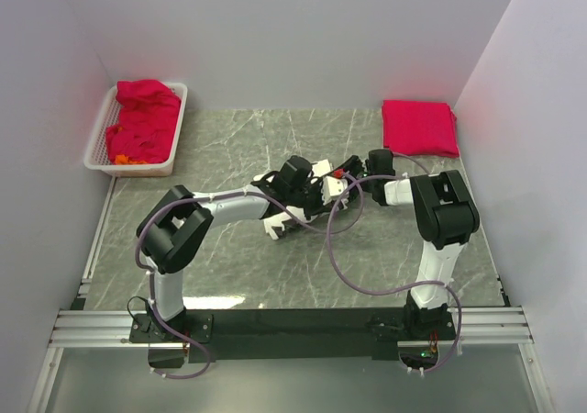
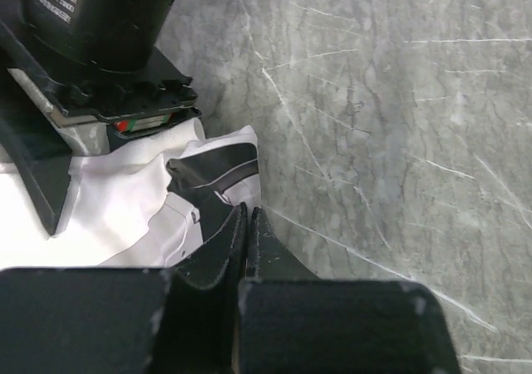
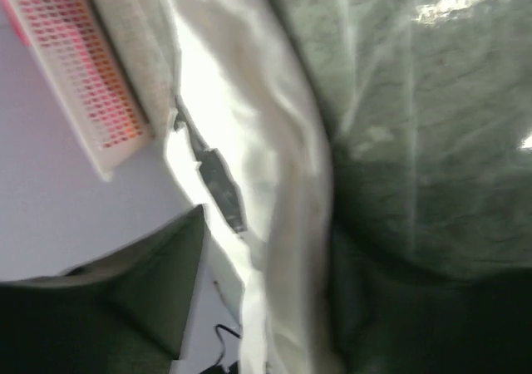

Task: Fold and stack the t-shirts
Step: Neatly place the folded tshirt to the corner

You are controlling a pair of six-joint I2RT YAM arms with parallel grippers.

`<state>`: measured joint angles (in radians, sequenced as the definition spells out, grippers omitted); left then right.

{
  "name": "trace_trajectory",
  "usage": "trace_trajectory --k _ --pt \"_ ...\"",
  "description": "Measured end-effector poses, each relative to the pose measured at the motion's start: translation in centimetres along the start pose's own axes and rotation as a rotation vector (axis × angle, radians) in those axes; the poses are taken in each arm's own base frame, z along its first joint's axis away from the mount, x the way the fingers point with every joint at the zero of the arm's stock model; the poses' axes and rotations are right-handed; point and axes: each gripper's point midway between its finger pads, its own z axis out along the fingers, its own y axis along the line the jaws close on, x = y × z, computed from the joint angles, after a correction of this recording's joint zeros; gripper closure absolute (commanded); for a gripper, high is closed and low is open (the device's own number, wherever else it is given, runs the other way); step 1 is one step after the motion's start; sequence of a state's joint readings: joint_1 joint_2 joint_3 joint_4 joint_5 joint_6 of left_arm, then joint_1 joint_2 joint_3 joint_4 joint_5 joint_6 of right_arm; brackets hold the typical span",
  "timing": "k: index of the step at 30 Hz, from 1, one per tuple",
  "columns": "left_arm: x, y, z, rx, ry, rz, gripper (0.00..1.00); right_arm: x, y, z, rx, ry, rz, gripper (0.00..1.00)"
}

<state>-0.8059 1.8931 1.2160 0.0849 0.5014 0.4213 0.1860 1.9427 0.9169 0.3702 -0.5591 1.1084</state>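
A white t-shirt [image 1: 332, 188] with dark print lies crumpled mid-table under both grippers. In the left wrist view the shirt [image 2: 158, 199] spreads to the left of my left gripper [image 2: 248, 212], which is shut at its edge; no fabric shows between the fingers. My right gripper [image 3: 291, 307] is blurred, its jaws apart with a long fold of the white shirt [image 3: 274, 183] running between them. In the top view the left gripper [image 1: 316, 193] and right gripper [image 1: 347, 182] nearly meet. A folded crimson t-shirt [image 1: 419, 127] lies at the back right.
A white slatted basket [image 1: 103, 138] at the back left holds more crimson shirts [image 1: 142, 124]; the basket [image 3: 83, 66] also shows in the right wrist view. The right arm's wrist body [image 2: 100, 50] hangs close above the shirt. Walls close in the left, back and right.
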Motion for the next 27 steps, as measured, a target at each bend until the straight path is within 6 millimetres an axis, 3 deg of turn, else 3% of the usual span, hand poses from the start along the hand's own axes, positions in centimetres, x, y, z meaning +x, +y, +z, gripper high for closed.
trace_trajectory --k 1,2,4,5,10,14,16,17,18,20,21,27 --pt "0.1 0.1 0.0 -0.001 0.001 -0.003 0.99 -0.1 -0.3 0.2 0.015 -0.004 -0.001 0.51" --pt "0.1 0.2 0.0 -0.002 0.001 -0.005 0.99 -0.2 -0.7 0.3 0.029 -0.004 -0.005 0.70" --pt "0.0 0.2 0.0 -0.004 0.000 -0.010 0.99 -0.4 -1.2 0.7 0.056 -0.004 -0.018 0.96" --pt "0.0 0.3 0.0 -0.006 -0.001 -0.014 0.96 -0.6 -1.6 1.0 0.075 0.001 -0.031 1.00" --pt "0.1 1.2 -0.5 -0.022 0.002 -0.057 0.73 -2.3 -0.5 1.2 0.134 0.019 -0.146 1.00" --pt "0.6 2.2 -2.2 -0.028 0.024 -0.159 0.58 -6.2 2.0 0.6 0.156 -0.045 -0.300 1.00" --pt "1.1 2.9 -3.7 -0.035 0.037 -0.222 0.42 -8.3 2.9 0.0 0.176 -0.083 -0.372 1.00" --pt "1.3 3.3 -4.5 -0.043 0.044 -0.253 0.39 -9.4 3.3 -0.3 0.194 -0.103 -0.413 1.00" --pt "1.6 4.0 -5.6 -0.060 0.051 -0.288 0.25 -10.6 3.7 -0.5 0.211 -0.122 -0.460 1.00" --pt "1.9 5.1 -7.6 -0.094 0.058 -0.342 0.20 -13.3 4.7 -0.8 0.243 -0.166 -0.562 1.00" --pt "2.1 5.6 -8.3 -0.109 0.061 -0.362 0.02 -14.4 5.0 -0.8 0.257 -0.185 -0.598 1.00" --pt "2.6 6.5 -12.2 -0.167 0.082 -0.455 0.01 -20.2 6.2 -2.0 0.353 -0.281 -0.797 1.00"
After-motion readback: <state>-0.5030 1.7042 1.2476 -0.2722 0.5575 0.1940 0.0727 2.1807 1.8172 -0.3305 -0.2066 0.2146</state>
